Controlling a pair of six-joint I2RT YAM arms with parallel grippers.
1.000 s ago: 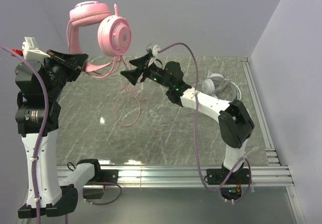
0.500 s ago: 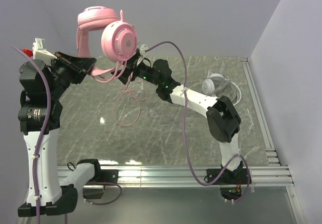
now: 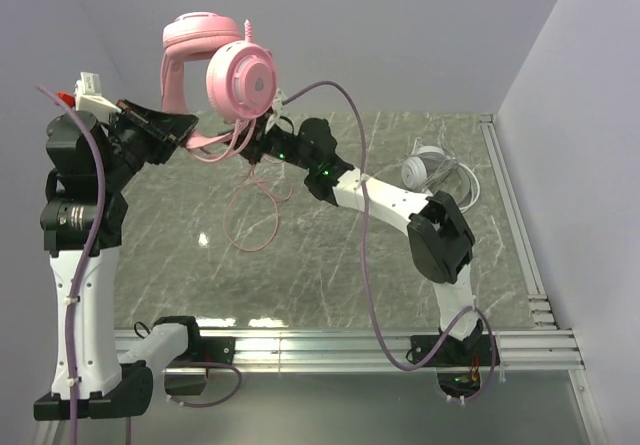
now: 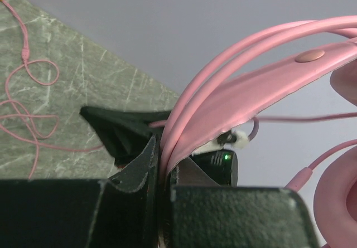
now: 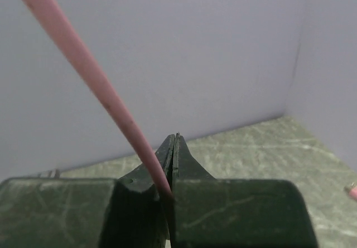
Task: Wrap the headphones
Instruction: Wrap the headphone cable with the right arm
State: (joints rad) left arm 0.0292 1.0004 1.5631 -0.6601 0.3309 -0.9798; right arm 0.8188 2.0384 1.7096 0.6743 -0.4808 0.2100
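Note:
The pink headphones [image 3: 240, 80] hang high above the table. My left gripper [image 3: 185, 130] is shut on their headband [image 4: 240, 92], which runs out from between the jaws of the left gripper [image 4: 163, 150]. Their pink cord [image 3: 250, 215] drops from the cup in loose loops to the table. Just under the cup, my right gripper [image 3: 257, 150] is shut on the cord. In the right wrist view the pink cord [image 5: 95, 75] slants down into the shut right gripper [image 5: 174, 139]. The white-grey headphones [image 3: 430, 170] lie at the back right of the table.
The marbled green table [image 3: 350, 265] has a raised metal rail [image 3: 350, 345] along its near edge and another down its right side. Plain walls close in the back and right. A purple cable [image 3: 370, 265] arches over my right arm.
My right gripper moved left and up to the cord under the pink cup and closed on it. My left arm carried the pink headphones slightly right.

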